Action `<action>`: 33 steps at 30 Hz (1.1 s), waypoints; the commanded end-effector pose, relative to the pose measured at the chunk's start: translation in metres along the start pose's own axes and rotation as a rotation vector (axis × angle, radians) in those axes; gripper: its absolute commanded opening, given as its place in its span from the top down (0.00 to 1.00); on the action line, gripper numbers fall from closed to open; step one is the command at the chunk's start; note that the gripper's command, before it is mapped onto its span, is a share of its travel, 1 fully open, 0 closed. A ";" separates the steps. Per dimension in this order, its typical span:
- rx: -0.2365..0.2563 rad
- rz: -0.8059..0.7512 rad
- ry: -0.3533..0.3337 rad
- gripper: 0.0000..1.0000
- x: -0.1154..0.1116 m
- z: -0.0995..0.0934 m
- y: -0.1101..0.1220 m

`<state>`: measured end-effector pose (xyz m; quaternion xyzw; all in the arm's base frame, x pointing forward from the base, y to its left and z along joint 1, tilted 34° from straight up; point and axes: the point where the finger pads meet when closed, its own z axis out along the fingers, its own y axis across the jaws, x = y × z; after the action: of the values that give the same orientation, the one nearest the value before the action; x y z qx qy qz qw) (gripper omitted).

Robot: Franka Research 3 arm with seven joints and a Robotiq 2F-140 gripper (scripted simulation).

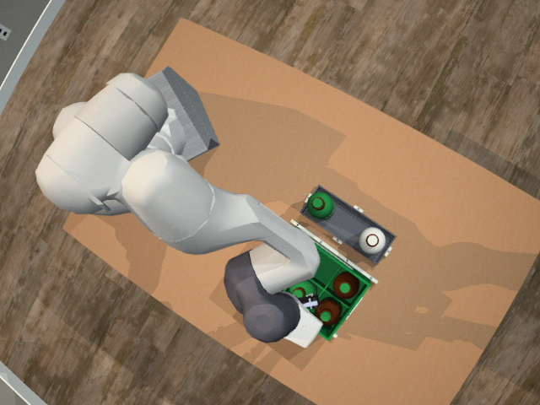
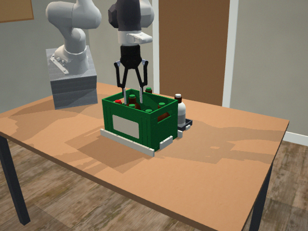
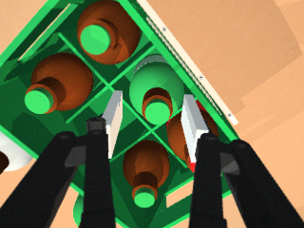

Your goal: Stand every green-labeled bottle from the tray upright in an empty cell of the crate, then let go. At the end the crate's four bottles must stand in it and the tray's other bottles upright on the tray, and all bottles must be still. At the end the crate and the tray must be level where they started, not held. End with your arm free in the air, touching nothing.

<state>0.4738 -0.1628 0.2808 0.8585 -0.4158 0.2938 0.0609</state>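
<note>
My arm [image 1: 170,200] has smooth white rounded shells, a dark grey wrist section [image 1: 257,305], and a black end effector [image 2: 132,94] with slim linkages and pale finger pads.

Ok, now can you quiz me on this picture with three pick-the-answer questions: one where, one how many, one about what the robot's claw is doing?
1. Where is the white-labelled bottle with the brown neck?
A. In the green plastic crate
B. On the dark grey tray
C. On the floor

2. How many bottles stand on the tray?
A. None
B. Four
C. Two

3. What is the black two-finger gripper doing?
A. Hanging open over the crate, holding nothing
B. Squeezing the white-labelled bottle
C. Lying flat on the table

Answers:
1 B: it stands at one end of the tray, beside the crate.
2 C: the white-labelled one and a green-labelled bottle.
3 A: its fingers stand apart above the bottle caps.
</note>
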 end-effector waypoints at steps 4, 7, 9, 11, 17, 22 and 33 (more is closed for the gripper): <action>-0.007 0.000 -0.019 0.62 -0.006 -0.009 0.003; -0.007 0.000 -0.019 0.62 -0.006 -0.017 0.003; -0.007 0.000 -0.019 0.62 -0.006 -0.022 0.003; -0.007 0.000 -0.019 0.62 -0.006 -0.027 0.003; -0.007 0.000 -0.019 0.62 -0.005 -0.039 0.003; -0.007 0.000 -0.019 0.62 -0.005 -0.043 0.003; -0.007 0.000 -0.019 0.62 -0.005 -0.049 0.003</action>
<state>0.4483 -0.1452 0.3168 0.8612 -0.4155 0.2861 0.0612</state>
